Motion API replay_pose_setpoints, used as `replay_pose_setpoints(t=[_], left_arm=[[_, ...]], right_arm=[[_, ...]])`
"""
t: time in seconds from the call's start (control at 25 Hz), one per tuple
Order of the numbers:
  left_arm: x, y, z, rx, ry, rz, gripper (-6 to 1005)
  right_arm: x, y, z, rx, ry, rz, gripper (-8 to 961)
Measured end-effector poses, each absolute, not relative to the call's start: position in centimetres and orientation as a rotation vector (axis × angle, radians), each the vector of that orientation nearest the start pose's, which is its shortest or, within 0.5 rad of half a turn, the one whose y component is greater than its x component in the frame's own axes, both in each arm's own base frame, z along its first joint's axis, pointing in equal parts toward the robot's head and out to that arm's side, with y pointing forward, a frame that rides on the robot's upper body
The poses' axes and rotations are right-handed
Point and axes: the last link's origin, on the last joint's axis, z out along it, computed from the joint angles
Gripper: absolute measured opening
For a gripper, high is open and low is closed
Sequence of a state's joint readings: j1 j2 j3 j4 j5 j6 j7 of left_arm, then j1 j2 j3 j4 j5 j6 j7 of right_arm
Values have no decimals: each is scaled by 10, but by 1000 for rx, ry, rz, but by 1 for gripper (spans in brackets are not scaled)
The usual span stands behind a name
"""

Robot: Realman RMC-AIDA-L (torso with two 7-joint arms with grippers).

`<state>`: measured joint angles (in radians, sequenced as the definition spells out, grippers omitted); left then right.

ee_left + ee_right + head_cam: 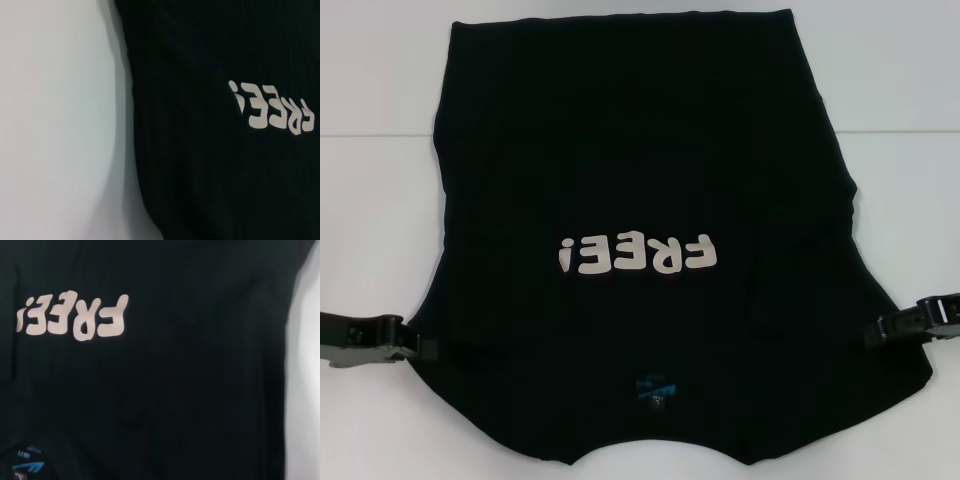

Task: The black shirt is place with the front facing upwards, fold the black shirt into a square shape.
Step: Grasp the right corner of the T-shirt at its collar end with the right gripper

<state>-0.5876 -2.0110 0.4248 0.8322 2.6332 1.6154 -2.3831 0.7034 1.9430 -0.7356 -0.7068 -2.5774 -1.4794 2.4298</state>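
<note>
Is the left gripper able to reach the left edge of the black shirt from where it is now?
Probably yes. The left gripper sits low on the white table, right at the black shirt's left edge, and most likely holds it already.

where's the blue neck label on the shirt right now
In the head view the blue neck label sits near the black shirt's near edge, centred, below the lettering.

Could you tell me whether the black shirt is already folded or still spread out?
Mostly spread: the black shirt lies flat, lettering up, sleeves not visible.
</note>
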Motion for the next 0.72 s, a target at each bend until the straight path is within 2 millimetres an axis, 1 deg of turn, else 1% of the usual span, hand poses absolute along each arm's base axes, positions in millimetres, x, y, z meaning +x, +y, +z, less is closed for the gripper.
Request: replay_pose_setpoints(t=[0.24, 0.36, 0.72], left_arm=[[-326, 327, 62, -2150, -1884, -213, 22], [-327, 326, 62, -2151, -1884, -213, 22], [-327, 326, 61, -2160, -1876, -211, 21]], right_arm=[[296, 371, 35, -2297, 1671, -201, 881], [295, 372, 32, -2291, 1654, -244, 749], [293, 374, 31, -2297, 1641, -249, 386]])
